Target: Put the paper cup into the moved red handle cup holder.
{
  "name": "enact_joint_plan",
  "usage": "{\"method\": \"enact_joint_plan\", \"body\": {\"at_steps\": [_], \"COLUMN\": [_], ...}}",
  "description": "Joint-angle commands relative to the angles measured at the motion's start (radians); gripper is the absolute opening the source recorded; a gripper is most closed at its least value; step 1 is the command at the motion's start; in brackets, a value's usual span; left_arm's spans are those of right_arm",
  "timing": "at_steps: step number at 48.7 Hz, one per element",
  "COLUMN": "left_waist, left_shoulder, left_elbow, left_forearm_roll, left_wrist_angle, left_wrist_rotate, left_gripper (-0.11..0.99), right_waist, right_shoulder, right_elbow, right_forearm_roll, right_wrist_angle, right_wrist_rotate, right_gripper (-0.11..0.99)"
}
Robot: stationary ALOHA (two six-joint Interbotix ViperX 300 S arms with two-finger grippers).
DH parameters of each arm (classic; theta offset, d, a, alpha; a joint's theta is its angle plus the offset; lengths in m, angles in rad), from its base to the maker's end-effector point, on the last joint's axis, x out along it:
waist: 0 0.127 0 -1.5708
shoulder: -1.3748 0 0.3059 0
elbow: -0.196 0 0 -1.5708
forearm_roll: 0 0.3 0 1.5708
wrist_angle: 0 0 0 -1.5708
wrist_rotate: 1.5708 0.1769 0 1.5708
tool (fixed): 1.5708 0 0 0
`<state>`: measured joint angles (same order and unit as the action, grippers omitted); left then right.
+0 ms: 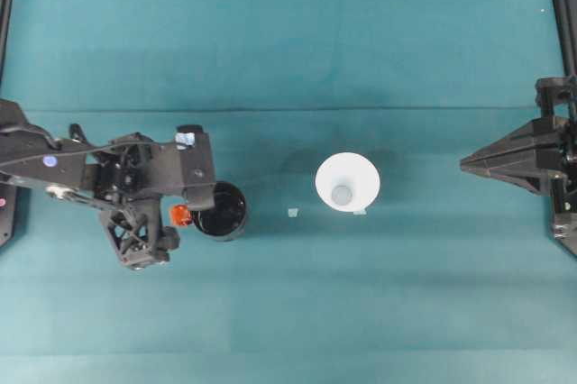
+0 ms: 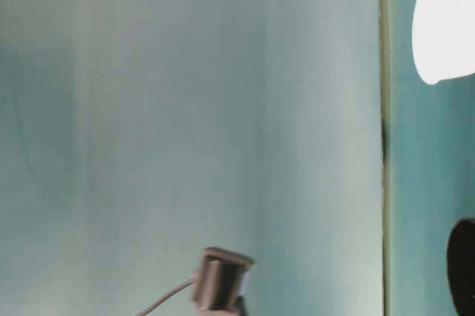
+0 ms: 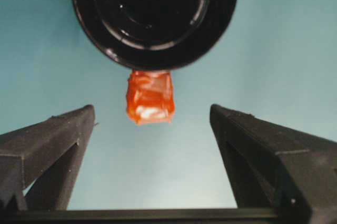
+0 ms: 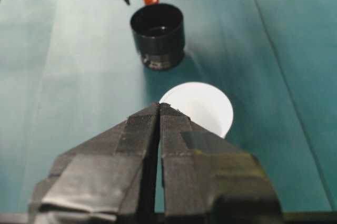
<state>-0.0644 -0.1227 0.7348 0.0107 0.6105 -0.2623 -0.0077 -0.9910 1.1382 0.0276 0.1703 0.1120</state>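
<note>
The red handle cup holder [image 1: 223, 212] is a glossy black round cup standing upright left of the table's middle, with its red-orange handle tab [image 1: 181, 215] pointing left. My left gripper [image 3: 151, 111] is open, and the tab [image 3: 150, 98] lies between its fingertips without touching either finger. The paper cup [image 1: 347, 183] stands upright and alone at mid-table, to the right of the holder. My right gripper [image 1: 466, 164] is shut on nothing at the right edge, pointing at the cup. In the right wrist view the paper cup [image 4: 213, 103] is partly hidden behind the shut fingers [image 4: 142, 129], with the holder [image 4: 158, 34] beyond.
Teal cloth covers the table [image 1: 288, 312]. Two tiny pale scraps [image 1: 293, 213] lie on it, one between holder and cup, the other at the cup's edge. Black frame rails run along the left and right table edges [image 1: 566, 5]. Open cloth lies in front of and behind both objects.
</note>
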Motion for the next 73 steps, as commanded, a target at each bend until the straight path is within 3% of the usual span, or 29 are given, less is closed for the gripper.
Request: {"method": "enact_joint_plan", "body": {"at_steps": [1,10,37,45,55,73], "left_waist": [-0.002,0.005,0.021,0.023,0.017,0.015], "left_shoulder": [0.014,0.028,0.046,0.055,0.051,0.049], "left_elbow": [-0.015,-0.014,0.006,0.012,0.02,-0.003], "left_forearm_roll": [0.003,0.008,0.008,0.008,0.008,0.008], "left_wrist_angle": [-0.028,-0.078,-0.114,-0.135,-0.13,-0.129], "left_wrist_rotate": [0.002,0.003,0.006,0.012,0.014,0.017], "left_gripper": [0.98,0.98,0.92,0.76,0.28,0.27], "right_waist": [-0.002,-0.002,-0.002,-0.002,-0.002,-0.002], "right_shoulder": [0.005,0.005,0.005,0.005,0.002,-0.002], "right_elbow": [-0.011,-0.009,-0.003,-0.005,-0.003,-0.003], "right_forearm_roll": [0.002,0.002,0.002,0.002,0.002,0.002], "right_wrist_angle": [-0.003,-0.003,-0.003,-0.003,-0.003,0.012], "right_wrist_rotate": [0.008,0.006,0.006,0.008,0.006,0.006], "right_gripper": [-0.09,-0.09,-0.09,-0.09,-0.09,-0.09]}}
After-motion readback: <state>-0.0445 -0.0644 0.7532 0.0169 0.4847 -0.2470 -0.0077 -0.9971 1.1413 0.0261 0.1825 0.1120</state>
